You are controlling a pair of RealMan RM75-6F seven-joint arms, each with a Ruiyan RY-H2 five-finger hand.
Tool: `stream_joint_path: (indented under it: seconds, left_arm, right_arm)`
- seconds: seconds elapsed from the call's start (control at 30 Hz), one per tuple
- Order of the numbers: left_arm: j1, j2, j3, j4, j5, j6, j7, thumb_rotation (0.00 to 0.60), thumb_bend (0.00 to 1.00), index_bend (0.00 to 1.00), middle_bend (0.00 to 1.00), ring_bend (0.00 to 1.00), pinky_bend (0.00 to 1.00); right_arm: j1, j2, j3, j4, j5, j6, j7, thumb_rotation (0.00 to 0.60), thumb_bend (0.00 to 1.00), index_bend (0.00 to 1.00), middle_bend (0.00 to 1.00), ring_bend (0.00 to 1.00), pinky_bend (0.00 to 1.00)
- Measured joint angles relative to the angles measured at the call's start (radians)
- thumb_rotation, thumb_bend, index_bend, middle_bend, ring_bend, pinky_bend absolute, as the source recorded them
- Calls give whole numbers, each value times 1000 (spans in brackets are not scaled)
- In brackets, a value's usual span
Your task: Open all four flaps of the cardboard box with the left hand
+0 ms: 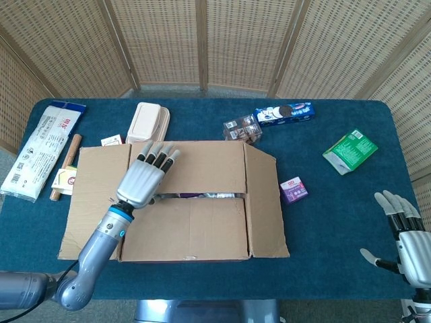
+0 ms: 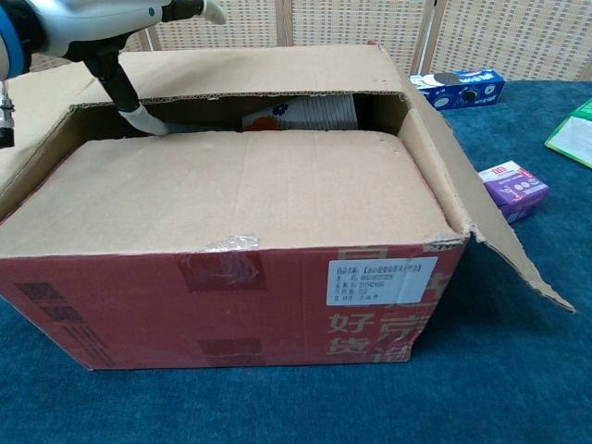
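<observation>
From the head view, the cardboard box [image 1: 192, 200] is seen standing in the middle of the blue table [image 1: 337, 215], with its left side flap [image 1: 94, 202] and right side flap [image 1: 266, 202] already folded outward. The far flap [image 1: 202, 165] and the near flap [image 1: 188, 225] are not yet open, and a dark gap is visible between them. The left hand [image 1: 143, 180] is held over the left end of that gap, its fingers extended above the far flap, nothing being gripped. The step in hand is judged to be the lifting of the far flap; for that, a digit would need to be hooked under its free edge and the flap swung away toward the screen. The right hand [image 1: 404, 232] is kept at the table's right edge, fingers spread, holding nothing.

Just behind the far flap lie a beige lidded container [image 1: 148, 121], a small clear-wrapped pack [image 1: 242, 128] and a cookie box [image 1: 284, 113]; these could be struck as the flap falls back. A purple carton [image 1: 293, 190] and a green packet [image 1: 349, 151] lie well clear to the right, and a white packet [image 1: 42, 149] to the left.

From the chest view, the left hand [image 2: 92, 23] is seen above the box's far left corner, a single digit reaching down into the gap at the far flap's edge. Inside the opening, a printed package [image 2: 301, 113] can be made out.
</observation>
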Motion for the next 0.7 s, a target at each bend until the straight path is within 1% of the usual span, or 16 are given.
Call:
stream_joint_path:
  seconds: [0.17,0.37,0.53,0.7]
  left_arm:
    - [-14,-24,-17,31,-20,3,9,600,0,0,0,0,0]
    - [-21,-29,-26,43,2,18,16,600,0,0,0,0,0]
    - [-18,2,-37,26,20,37,21,600,0,0,0,0,0]
    - [-18,44,-61,7,29,46,18,600,0,0,0,0,0]
  right_arm:
    - [2,0,-1,0,2,-5,3,600,0,0,0,0,91]
    - [0,2,-1,-1,0,-1,6,600,0,0,0,0,91]
    - [0,4,-2,-2,-2,-1,9,600,0,0,0,0,91]
    - [-1,5,-4,-3,-5,0,8,600,0,0,0,0,91]
